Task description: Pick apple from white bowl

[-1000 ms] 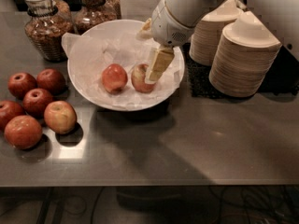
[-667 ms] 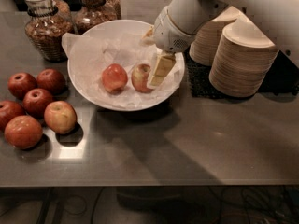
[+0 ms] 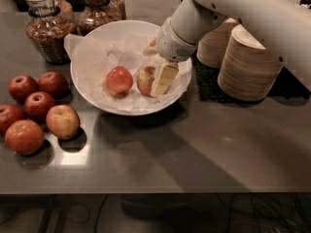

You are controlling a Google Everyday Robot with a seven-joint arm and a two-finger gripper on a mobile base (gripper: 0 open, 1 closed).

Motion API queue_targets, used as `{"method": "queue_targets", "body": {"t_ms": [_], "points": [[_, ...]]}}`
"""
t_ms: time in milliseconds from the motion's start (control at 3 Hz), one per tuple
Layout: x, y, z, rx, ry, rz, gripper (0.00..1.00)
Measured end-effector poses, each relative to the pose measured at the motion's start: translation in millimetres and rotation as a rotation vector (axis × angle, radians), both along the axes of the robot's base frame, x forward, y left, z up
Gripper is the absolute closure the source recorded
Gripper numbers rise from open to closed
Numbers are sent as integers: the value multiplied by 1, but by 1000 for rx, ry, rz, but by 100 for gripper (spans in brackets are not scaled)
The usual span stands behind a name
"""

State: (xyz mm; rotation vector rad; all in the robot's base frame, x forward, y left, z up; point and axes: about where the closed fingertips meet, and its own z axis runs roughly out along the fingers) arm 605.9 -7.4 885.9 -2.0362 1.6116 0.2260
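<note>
Seemingly apart, the jaws of the gripper [image 3: 155,69] stand over the bowl, one cream finger [image 3: 164,78] touching the pale apple [image 3: 144,79] at its 3 o'clock side. Closing off-centre could roll it into the redder apple [image 3: 119,80] at its 9 o'clock, or snag the crumpled paper [image 3: 97,57]. Both apples lie in the white bowl [image 3: 109,104]; glass jars [image 3: 46,30] at its 10 o'clock hold brown dry food.

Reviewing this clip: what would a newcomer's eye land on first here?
The pincer of the big white arm, down inside the white bowl at upper centre, right against the apple, with a redder apple beside it. Then the loose apples clustered at the dark table's left edge.
</note>
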Motion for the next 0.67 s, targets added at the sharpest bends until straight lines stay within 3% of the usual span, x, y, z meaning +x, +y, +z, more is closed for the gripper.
{"method": "queue_targets", "body": {"t_ms": [333, 667], "points": [[5, 4, -15, -5, 27, 13, 23], [6, 4, -23, -6, 42, 12, 38]]}}
